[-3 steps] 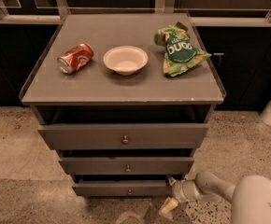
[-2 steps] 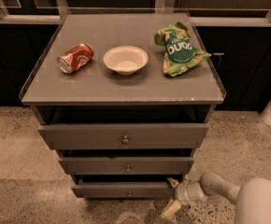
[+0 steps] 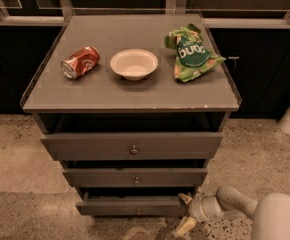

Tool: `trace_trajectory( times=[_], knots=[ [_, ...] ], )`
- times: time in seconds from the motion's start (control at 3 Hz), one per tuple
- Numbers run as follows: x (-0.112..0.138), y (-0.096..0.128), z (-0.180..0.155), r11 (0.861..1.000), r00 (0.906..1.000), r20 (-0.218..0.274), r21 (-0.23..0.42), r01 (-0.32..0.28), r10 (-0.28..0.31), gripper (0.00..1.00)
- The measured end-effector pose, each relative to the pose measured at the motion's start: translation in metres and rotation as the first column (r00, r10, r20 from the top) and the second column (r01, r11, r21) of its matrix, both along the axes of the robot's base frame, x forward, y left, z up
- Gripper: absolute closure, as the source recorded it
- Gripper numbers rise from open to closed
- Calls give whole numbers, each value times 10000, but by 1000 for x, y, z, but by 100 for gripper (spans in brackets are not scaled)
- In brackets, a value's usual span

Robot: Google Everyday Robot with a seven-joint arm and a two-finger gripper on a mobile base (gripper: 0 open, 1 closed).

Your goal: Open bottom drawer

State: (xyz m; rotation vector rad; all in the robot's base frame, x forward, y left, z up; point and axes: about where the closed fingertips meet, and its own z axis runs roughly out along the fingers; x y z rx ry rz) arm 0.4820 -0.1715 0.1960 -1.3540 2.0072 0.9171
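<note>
The bottom drawer (image 3: 130,206) is the narrowest grey-brown front of three, low on the cabinet, with a small round knob (image 3: 138,211) at its centre. It stands pulled out a little, with a dark gap above it. My gripper (image 3: 185,212) is at the drawer's right end, near the floor, reaching in from the lower right on a white arm (image 3: 245,211). One pale fingertip (image 3: 185,226) sits below the drawer's corner and the other by its top right edge.
The middle drawer (image 3: 135,177) and top drawer (image 3: 132,145) also stand slightly out. On the cabinet top (image 3: 135,91) lie a red soda can (image 3: 80,61), a white bowl (image 3: 134,63) and a green chip bag (image 3: 191,53). Speckled floor surrounds the cabinet.
My gripper and arm have shifted slightly right and down beside the bottom drawer's right end. The bottom drawer has come out a little further.
</note>
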Motion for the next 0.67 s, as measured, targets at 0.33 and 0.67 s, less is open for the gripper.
trace_trajectory(
  times=[0.33, 0.67],
  knots=[
    [-18, 11, 11, 9965, 9973, -401, 596, -588, 613, 0],
    [-22, 17, 1, 9922, 9912, -767, 709, -1022, 1076, 0]
  ],
)
